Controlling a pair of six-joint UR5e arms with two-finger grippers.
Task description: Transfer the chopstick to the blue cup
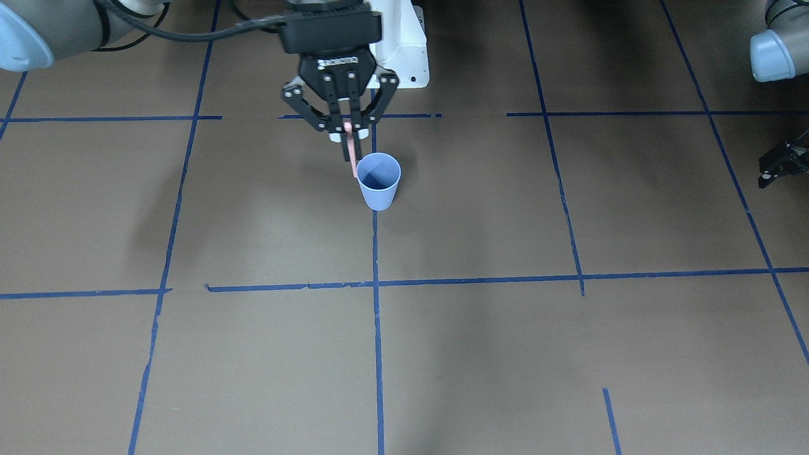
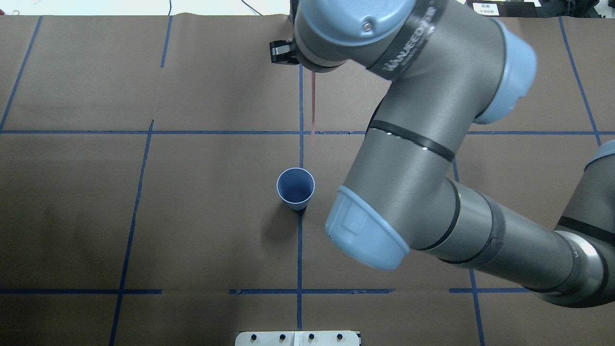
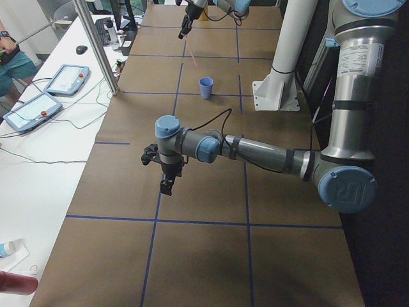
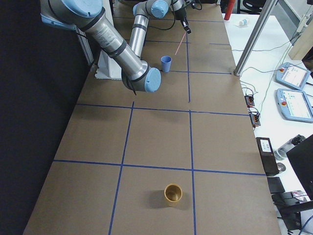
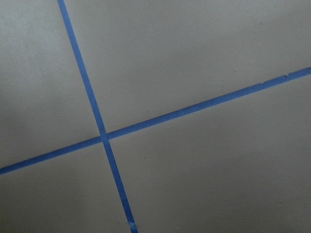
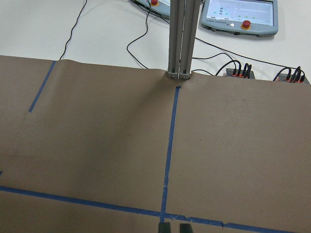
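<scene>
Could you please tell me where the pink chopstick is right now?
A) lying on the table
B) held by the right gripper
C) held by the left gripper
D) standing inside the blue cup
B: the right gripper is shut on the chopstick, which hangs down with its tip outside the blue cup.

A black band [image 2: 408, 45] around the right arm [image 2: 432, 144] carries white lettering that seems to begin "MANUS"; the rest blurs. The blue joint cap [image 3: 346, 192] at the left arm [image 3: 255, 152]'s elbow bears a pale "UR" logo. A white label [image 2: 485, 6] beyond the right arm, at the table's far edge, shows print too small to read, as does the right gripper [image 1: 347, 133]'s body.
</scene>
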